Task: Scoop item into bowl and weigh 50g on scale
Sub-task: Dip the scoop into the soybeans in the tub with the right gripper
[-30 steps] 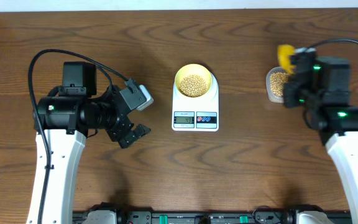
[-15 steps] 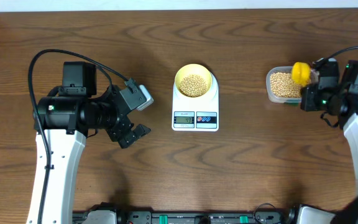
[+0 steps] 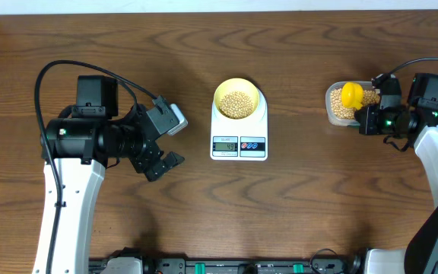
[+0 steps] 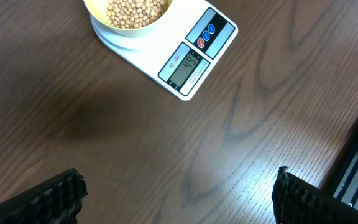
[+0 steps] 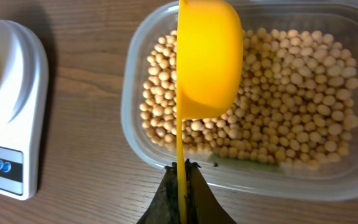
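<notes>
Top-up in hand: the right gripper (image 5: pixel 182 186), fingers shut tight on the thin handle of a yellow spoon (image 5: pixel 207 59), holds the cup turned on edge over a clear tub (image 5: pixel 138 143) of beans (image 5: pixel 291 118), well to the right of the scale (image 3: pixel 239 129). The bowl (image 3: pixel 238 97) sits on the scale's top, partly filled with beans. The display (image 4: pixel 185 65) shows digits that look to be in the forties, though they are too small to be sure of. The left gripper (image 3: pixel 172 141) hangs to the left of the scale, fingers spread wide, holding nothing. Judged from this, the step is another scoop. Next the cup must dip, level out and carry only a few beans to the bowl, since little seems to be missing.
</notes>
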